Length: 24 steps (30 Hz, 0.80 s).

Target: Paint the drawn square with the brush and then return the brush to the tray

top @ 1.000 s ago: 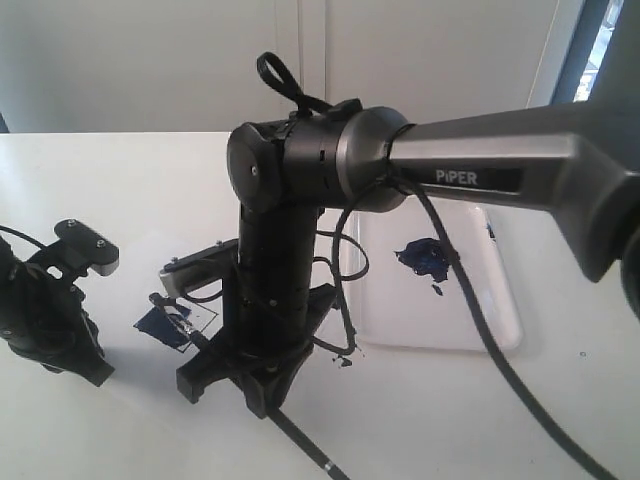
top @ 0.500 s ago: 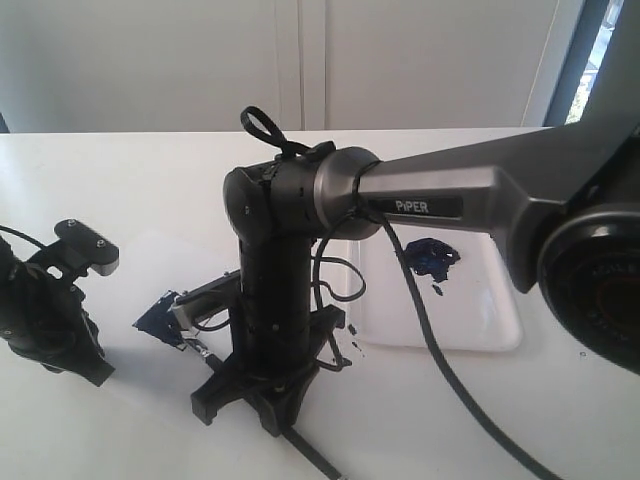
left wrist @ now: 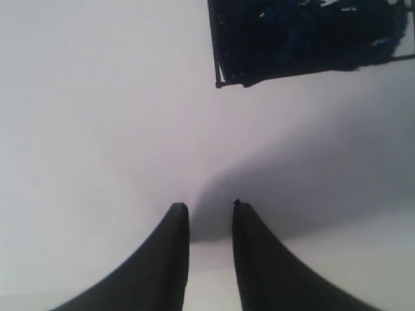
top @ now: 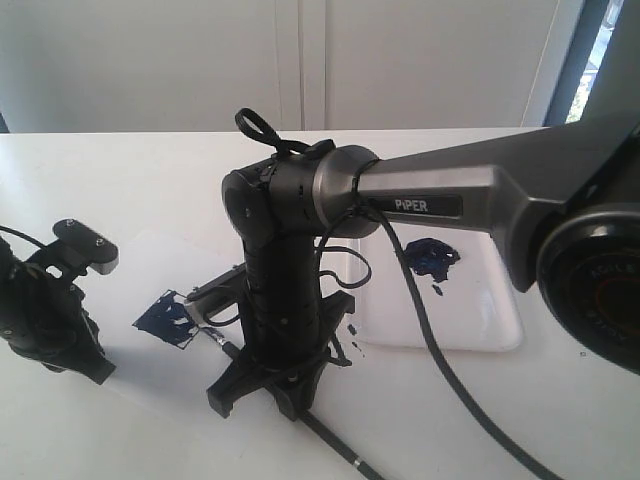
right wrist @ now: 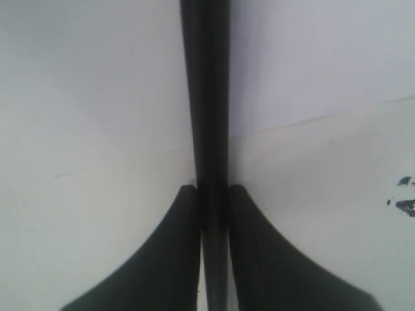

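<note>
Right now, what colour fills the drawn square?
Dark blue; the drawn square shows best in the left wrist view.

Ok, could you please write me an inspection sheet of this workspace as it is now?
Surface: white table, with a white paper sheet lying flat on it.
Job's things: drawn square on the paper, smeared dark blue; brush held slanted, tip near the square; tray bearing a dark blue paint blob.
Clutter: small dark paint specks on the surface near the right pincer.
Grippers: right pincer shut on the brush handle; left pincer open, empty, near the square.
Cables: black cable hangs from the right arm, crossing in front of the tray.
Surroundings: pale wall behind; window edge at the right.
</note>
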### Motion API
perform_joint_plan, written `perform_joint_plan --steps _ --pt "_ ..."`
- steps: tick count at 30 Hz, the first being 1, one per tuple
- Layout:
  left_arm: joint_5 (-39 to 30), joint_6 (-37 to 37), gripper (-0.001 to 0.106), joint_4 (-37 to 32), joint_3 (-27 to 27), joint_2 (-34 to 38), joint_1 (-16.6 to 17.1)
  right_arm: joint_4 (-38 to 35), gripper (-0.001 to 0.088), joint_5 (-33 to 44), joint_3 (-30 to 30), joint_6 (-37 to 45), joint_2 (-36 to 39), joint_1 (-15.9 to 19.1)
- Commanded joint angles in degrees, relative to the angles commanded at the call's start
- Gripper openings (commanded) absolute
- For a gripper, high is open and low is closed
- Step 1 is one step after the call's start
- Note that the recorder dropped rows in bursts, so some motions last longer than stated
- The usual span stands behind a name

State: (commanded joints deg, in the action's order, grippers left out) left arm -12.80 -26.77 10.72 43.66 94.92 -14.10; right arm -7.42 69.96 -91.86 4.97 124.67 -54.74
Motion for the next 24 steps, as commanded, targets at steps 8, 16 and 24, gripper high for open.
perform_joint_plan --steps 8,16,24 --pt "-0.42 -0.11 0.03 2.36 1.11 -4.54 -4.32 -0.22 0.0 0.0 0.0 0.39 0.0 0.0" --pt "-0.27 0.07 0.03 2.49 1.11 -2.28 -6.69 -0.79 0.0 0.0 0.0 0.23 0.0 0.0" --pt "-0.89 -0.15 0.03 2.08 1.11 2.39 -6.69 -4.14 0.0 0.0 0.0 2.11 0.0 0.0"
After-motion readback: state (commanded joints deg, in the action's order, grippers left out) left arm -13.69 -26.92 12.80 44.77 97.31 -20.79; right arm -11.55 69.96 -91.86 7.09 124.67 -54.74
